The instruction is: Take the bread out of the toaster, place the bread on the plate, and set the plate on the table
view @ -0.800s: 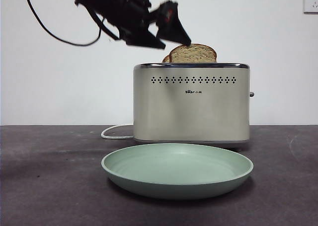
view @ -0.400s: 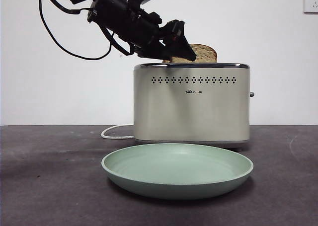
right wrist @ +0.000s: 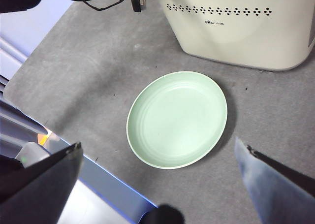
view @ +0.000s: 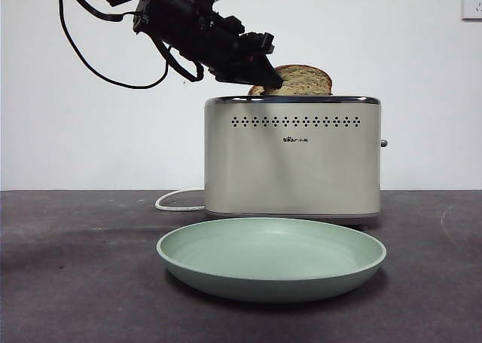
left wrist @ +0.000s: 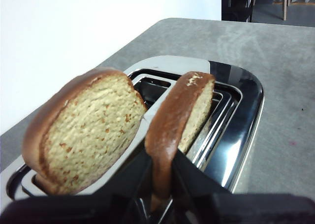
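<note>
The cream toaster [view: 292,162] stands on the table [view: 75,283] with two slices showing in its slots. My left gripper [view: 263,75] reaches in from the upper left and is shut on the near end of one slice of bread [view: 301,79]. In the left wrist view that bread [left wrist: 177,115] sits edge-on between the jaws of my left gripper [left wrist: 160,170], above the chrome top of the toaster [left wrist: 241,120]. The mint-green plate [view: 271,256] lies in front of the toaster. My right gripper [right wrist: 158,144] hangs open high above the plate [right wrist: 177,118].
A second slice [left wrist: 91,130] stands in the neighbouring slot, close beside the gripped one. The white cord [view: 177,200] loops out behind the toaster's left side. A wall socket [view: 472,2] sits at the top right.
My left gripper has come down and to the right from above the toaster's left end onto the slice. The slice now stands slightly higher.
</note>
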{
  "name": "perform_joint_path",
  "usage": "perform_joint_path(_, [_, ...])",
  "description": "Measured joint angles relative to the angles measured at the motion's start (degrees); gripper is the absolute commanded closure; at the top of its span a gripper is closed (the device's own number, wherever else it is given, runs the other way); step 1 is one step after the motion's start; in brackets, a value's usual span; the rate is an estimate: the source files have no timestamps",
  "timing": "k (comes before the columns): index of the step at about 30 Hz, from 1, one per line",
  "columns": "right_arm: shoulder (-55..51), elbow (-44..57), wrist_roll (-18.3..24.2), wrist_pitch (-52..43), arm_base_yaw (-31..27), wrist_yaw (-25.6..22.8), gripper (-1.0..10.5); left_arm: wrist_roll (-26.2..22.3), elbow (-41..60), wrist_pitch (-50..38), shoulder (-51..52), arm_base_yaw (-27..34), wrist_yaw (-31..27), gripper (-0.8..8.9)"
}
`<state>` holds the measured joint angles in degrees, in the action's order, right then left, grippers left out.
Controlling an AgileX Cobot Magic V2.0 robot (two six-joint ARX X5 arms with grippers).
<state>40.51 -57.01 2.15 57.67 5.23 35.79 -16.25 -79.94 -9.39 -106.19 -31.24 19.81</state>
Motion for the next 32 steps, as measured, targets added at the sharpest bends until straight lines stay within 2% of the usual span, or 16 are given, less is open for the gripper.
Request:
perform_joint_path(8, [0.22,0.00,0.02,0.00,0.00,0.00,3.3,1.95,-3.56,2.16,0.44,-0.17,0.66,8.21])
perform_joint_path(15, [1.64,0.00,0.02,0.00,0.00,0.00,3.3,2.12,-12.59,15.43,5.14,-0.44,0.72,8.20])
perform_joint_path(24, [6.01,0.00,0.00,-0.44,0.00,0.00,3.6,4.94,-15.65,23.26,18.21,-0.44,-1.07,8.19])
perform_joint_path(32, [14.36,0.00,-0.20,-4.44,0.00,0.02,3.6,5.42,-15.65,40.04,30.84,-0.44,-1.49,8.18])
